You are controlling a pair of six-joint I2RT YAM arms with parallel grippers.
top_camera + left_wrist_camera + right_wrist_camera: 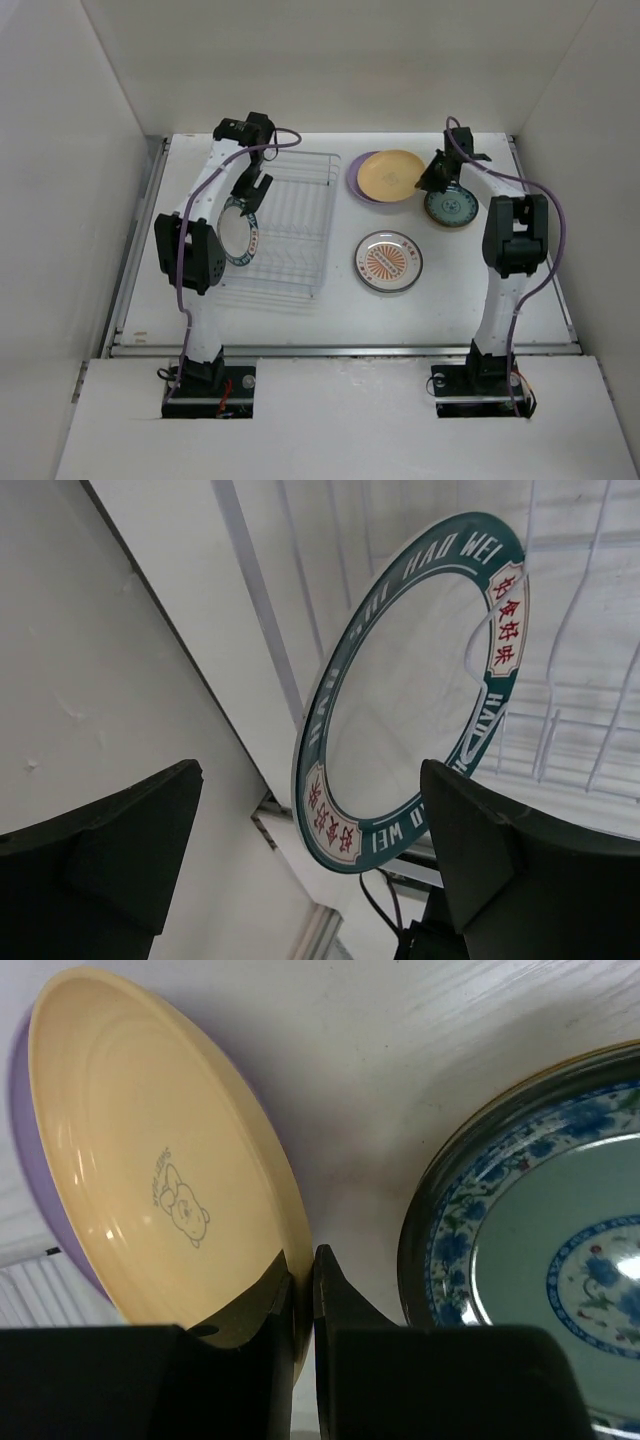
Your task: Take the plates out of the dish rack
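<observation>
Top external, dish rack: the white wire dish rack [290, 225] sits on the left half of the white worktop [500, 300].
Top external, teal-rimmed plate: the white teal-rimmed plate [238, 232] stands tilted on edge at the rack's left end.
Top external, left fingers: the left fingers [254, 190] hang just over that plate's far rim. Their spread is not readable from this view.
Top external, unloaded plates: right of the rack, the right fingers hold the yellow plate [395, 173] by its rim, tilted over the lilac plate [352, 182]. The sunburst plate [388, 262] lies flat nearer the arms, apart from the others. The dark green plate [450, 208] lies just beside the yellow one.
Top external, right fingers: the right fingers [436, 182] are down low at the yellow plate's rim, beside the dark green plate.
Left wrist, fingers: the left fingers [110, 870] are wide apart and hold nothing.
Left wrist, plate: the teal-rimmed plate [400, 680], lettered "HAO WEI", stands beyond the fingers against the dish rack [570, 710] wires, its lower rim showing in the gap.
Right wrist, fingers: the right fingers [335, 1310] are pressed nearly together with only a thin slit between them, right at the yellow plate's rim. The rim sits in the slit.
Right wrist, plates: the yellow plate [150, 1150] carries a small bear drawing, and the lilac plate [35, 1180] shows under its left edge. The dark green plate [540, 1250], with blue flowers inside, lies to the right, apart from the yellow one.
</observation>
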